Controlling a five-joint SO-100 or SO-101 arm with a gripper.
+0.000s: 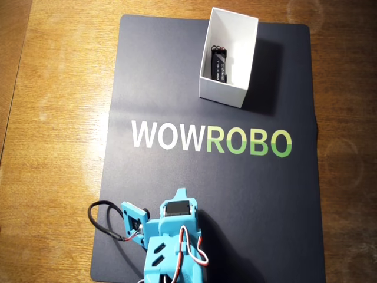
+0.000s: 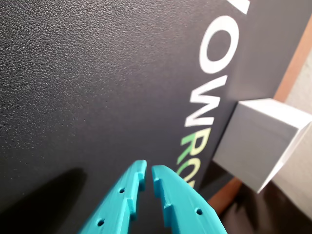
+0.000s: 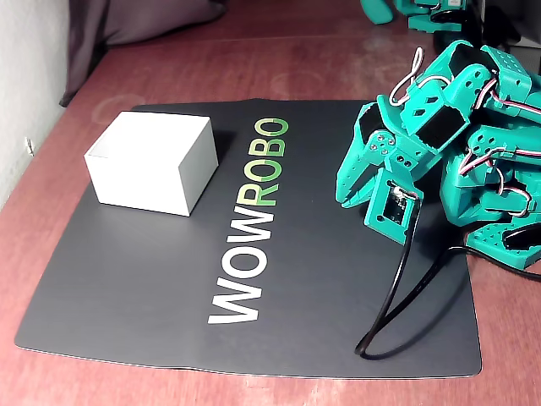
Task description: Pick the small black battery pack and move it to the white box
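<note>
The gripper [image 2: 148, 176] was seen in the wrist view with its two teal fingers [image 2: 170, 197] drawn nearly together, only a thin gap being left between the tips, and nothing was held between them. It was poised above a bare stretch of the black mat [image 2: 87, 87], onto which its shadow was cast at the lower left of that view. In the fixed view the gripper [image 3: 351, 190] was found pointing down toward the mat at the right side, with the arm [image 3: 448, 118] folded back over its base. A black cable [image 3: 397, 296] was observed looping from the wrist camera down onto the mat. In the overhead view the folded arm [image 1: 171, 242] was recorded at the bottom edge of the mat [image 1: 177, 76].

The mat was noted to carry the lettering WOWROBO [image 1: 211, 140], white in its first half and green in its second. The white box [image 1: 228, 56] was located at the far end of the mat, well apart from the gripper, and was seen open at the top. The battery pack [image 1: 220, 65] was found lying inside the box, resting on its floor. In the fixed view both outer and inner walls of the box [image 3: 152, 162] were visible. The mat was laid on a wooden table [image 1: 53, 118].
</note>
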